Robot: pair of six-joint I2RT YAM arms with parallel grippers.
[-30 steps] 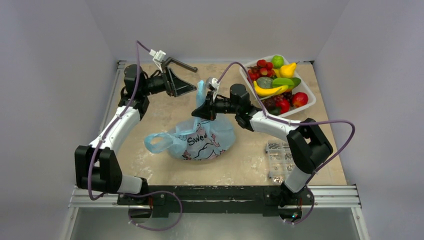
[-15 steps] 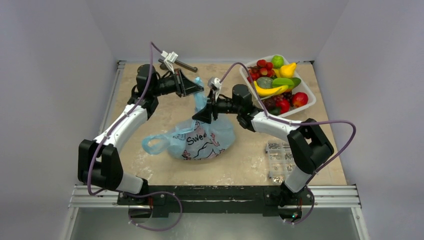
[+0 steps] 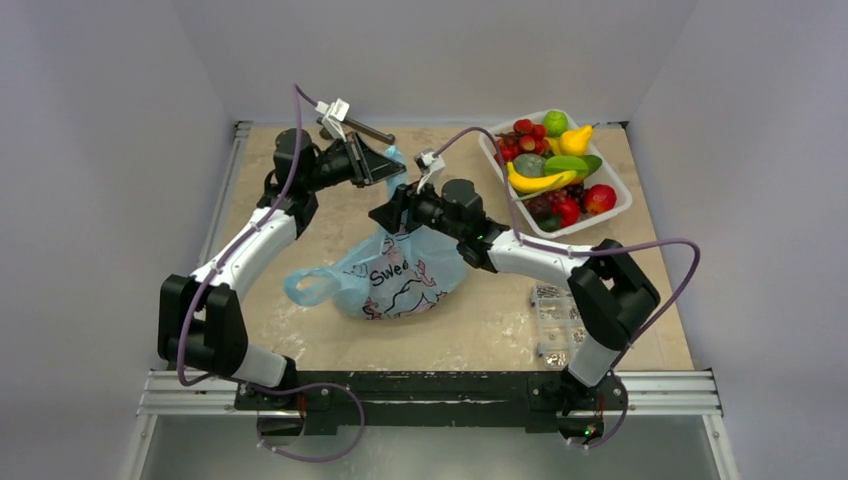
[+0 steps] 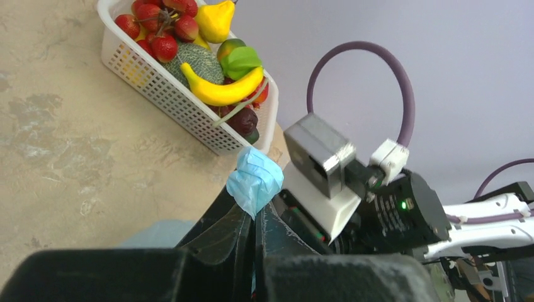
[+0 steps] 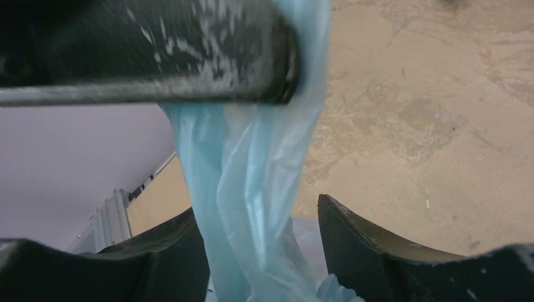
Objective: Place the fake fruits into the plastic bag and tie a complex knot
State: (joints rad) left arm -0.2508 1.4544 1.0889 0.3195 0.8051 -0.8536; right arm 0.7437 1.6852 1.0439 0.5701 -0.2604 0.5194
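The light-blue plastic bag (image 3: 405, 280) lies in the middle of the table with one handle (image 4: 255, 180) pulled up. My left gripper (image 3: 392, 167) is shut on the top of that handle, and a bunched tip sticks out past its jaws (image 4: 258, 211). Just below it, my right gripper (image 3: 384, 214) is open. The handle strip (image 5: 252, 163) hangs loose between its fingers (image 5: 352, 239). The bag's other handle loop (image 3: 308, 288) lies flat at the left. The fake fruits (image 3: 555, 165) are heaped in a white basket (image 4: 164, 94) at the back right.
A clear box of screws (image 3: 558, 320) sits near the right arm's base. The right arm's wrist camera (image 4: 324, 160) is close in front of my left gripper. Grey walls enclose the table on three sides.
My left gripper swung right to the raised handle and shut on it. My right gripper opened, let go of the handle and shifted a little toward the back.
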